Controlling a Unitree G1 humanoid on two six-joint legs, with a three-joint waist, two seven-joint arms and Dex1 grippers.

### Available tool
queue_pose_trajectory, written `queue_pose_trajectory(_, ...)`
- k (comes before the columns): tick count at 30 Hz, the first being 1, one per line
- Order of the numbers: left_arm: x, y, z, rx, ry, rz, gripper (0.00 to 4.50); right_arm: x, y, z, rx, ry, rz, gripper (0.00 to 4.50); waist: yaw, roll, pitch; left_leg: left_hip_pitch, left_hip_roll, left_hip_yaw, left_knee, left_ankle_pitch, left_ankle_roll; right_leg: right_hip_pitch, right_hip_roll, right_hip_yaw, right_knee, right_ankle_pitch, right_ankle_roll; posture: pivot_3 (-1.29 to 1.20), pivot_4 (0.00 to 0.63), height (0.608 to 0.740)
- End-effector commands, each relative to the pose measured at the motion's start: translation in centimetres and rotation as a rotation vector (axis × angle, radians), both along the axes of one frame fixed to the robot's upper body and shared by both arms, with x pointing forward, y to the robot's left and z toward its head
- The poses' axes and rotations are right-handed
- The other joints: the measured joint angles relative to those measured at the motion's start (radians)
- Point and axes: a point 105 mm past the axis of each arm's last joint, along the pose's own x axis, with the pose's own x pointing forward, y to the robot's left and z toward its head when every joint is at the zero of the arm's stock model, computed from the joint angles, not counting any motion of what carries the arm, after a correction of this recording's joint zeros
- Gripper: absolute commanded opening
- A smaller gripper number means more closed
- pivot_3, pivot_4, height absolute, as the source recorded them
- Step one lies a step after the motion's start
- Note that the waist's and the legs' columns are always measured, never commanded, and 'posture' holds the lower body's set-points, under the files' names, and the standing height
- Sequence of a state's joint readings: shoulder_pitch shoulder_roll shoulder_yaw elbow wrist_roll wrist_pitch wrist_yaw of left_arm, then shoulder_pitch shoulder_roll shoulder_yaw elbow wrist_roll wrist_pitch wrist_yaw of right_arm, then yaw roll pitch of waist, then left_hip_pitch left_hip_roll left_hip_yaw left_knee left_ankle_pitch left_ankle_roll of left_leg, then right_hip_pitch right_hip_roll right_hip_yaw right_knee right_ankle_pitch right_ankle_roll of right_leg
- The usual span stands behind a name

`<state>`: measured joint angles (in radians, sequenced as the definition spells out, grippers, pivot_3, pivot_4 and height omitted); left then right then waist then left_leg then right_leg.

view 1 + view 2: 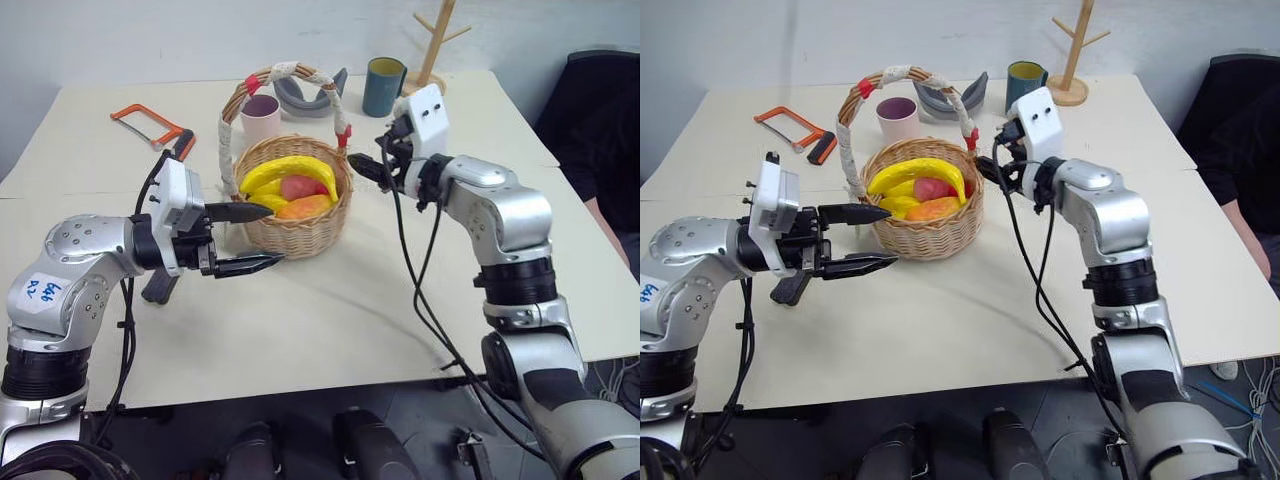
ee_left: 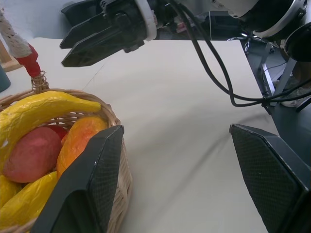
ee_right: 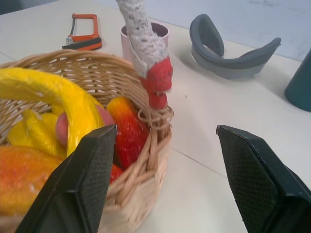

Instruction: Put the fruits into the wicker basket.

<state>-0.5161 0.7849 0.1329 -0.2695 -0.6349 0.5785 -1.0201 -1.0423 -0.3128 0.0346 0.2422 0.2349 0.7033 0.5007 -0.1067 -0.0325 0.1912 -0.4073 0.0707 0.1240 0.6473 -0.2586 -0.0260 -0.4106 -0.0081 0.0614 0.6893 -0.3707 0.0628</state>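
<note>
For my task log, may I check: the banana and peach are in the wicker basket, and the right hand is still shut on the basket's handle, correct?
Not quite. The banana and peach are in the wicker basket, but the right hand is open and holds nothing; its fingers stand apart beside the handle, as the right wrist view shows.

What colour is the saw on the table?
Orange with a black handle, best in the left eye view.

My own left fingers [image 2: 92, 184] hid the near wall of the wicker basket [image 2: 121, 179] at the lower left. The peach [image 2: 31, 154] lay half buried under the banana [image 2: 43, 109], and the frame's left edge cut the banana off.
</note>
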Motion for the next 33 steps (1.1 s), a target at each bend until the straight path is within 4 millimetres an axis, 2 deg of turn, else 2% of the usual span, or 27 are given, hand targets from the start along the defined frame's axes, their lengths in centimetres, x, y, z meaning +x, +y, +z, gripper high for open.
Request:
queue_pose_trajectory(1,-0.3,-0.4,1.0,0.004,-0.053,-0.025,3.66,0.9,1.5,1.6,0.022,-0.066,0.013,3.37,-0.001,0.0,0.0,0.0,0.0,0.0,0.0,0.0,0.0,0.0,0.0,0.0,0.0,0.0,0.0,0.0,0.15,0.74)
queue_pose_trajectory(6,-0.3,-0.5,1.0,0.004,-0.057,-0.026,3.66,3.0,2.3,1.2,0.04,-0.059,-0.021,3.37,-0.004,0.0,0.0,0.0,0.0,0.0,0.0,0.0,0.0,0.0,-0.001,0.0,0.0,0.0,0.0,0.0,0.15,0.74)
queue_pose_trajectory(7,-0.4,-0.5,1.0,0.003,-0.058,-0.027,3.66,3.3,2.4,1.0,0.046,-0.052,-0.015,3.2,-0.004,0.0,0.0,0.0,0.0,0.0,0.0,0.0,0.0,0.0,-0.001,0.0,0.0,0.0,0.0,0.0,0.15,0.74)
queue_pose_trajectory(9,-0.5,-0.6,1.0,0.002,-0.06,-0.025,3.66,3.7,2.5,0.2,0.047,-0.041,-0.008,2.77,-0.004,0.0,0.0,0.0,-0.001,0.0,0.0,0.0,0.0,0.0,-0.001,0.0,0.0,0.0,0.0,0.0,0.15,0.74)
queue_pose_trajectory(11,-0.6,-0.5,0.9,0.001,-0.06,-0.022,3.66,3.8,2.6,-0.1,0.046,-0.043,-0.006,2.15,-0.004,0.0,0.0,0.0,-0.001,0.0,0.0,0.0,0.0,0.0,-0.001,0.0,0.0,0.0,0.0,0.0,0.15,0.74)
queue_pose_trajectory(16,-0.5,-0.6,0.9,-0.004,-0.057,-0.018,3.66,3.8,2.7,0.6,0.095,-0.07,0.004,0.45,-0.005,0.0,0.0,0.0,0.0,0.0,0.0,0.0,0.0,0.0,-0.001,0.0,0.0,0.0,0.0,0.0,0.15,0.74)
queue_pose_trajectory(17,-0.5,-0.6,0.9,-0.005,-0.057,-0.019,3.66,3.7,2.7,0.7,0.106,-0.076,0.005,0.26,-0.005,0.0,0.0,0.0,0.0,0.0,0.0,0.0,0.0,0.0,-0.001,-0.001,0.001,0.0,0.0,0.0,0.15,0.74)
queue_pose_trajectory(23,-0.2,-1.0,1.0,-0.013,-0.059,-0.035,3.66,3.3,2.0,1.7,0.132,-0.11,0.004,0.24,-0.004,0.0,0.0,0.0,0.0,0.0,0.0,0.0,0.0,0.0,-0.001,-0.001,0.001,0.0,0.0,0.0,0.15,0.74)
queue_pose_trajectory(24,-0.1,-1.0,1.0,-0.015,-0.059,-0.039,3.66,3.0,1.5,2.1,0.133,-0.127,0.001,0.24,-0.003,0.0,0.0,0.0,0.0,0.0,0.0,0.0,0.0,0.0,-0.001,-0.001,0.001,0.0,0.0,0.0,0.15,0.74)
queue_pose_trajectory(26,-0.1,-1.4,1.0,-0.022,-0.054,-0.059,3.66,2.0,-2.3,3.1,0.113,-0.166,-0.082,0.24,0.001,0.0,0.0,-0.001,0.0,-0.001,0.0,0.0,0.0,0.0,-0.001,-0.001,0.0,0.0,0.0,0.0,0.15,0.74)
queue_pose_trajectory(30,-0.3,-1.8,0.9,-0.032,-0.046,-0.083,3.66,-0.2,-7.3,3.8,0.116,-0.171,-0.19,0.24,0.029,0.0,0.0,-0.002,-0.001,-0.003,0.0,0.0,0.0,0.0,-0.003,-0.002,0.0,0.0,0.0,0.0,0.15,0.74)
queue_pose_trajectory(33,-0.3,-2.1,0.8,-0.048,-0.028,-0.105,3.66,-2.6,-13.2,3.1,0.082,-0.145,-0.335,0.24,0.033,0.0,0.0,-0.002,-0.002,-0.002,0.001,-0.001,0.001,0.001,-0.003,-0.001,-0.001,0.0,0.0,0.0,0.15,0.74)
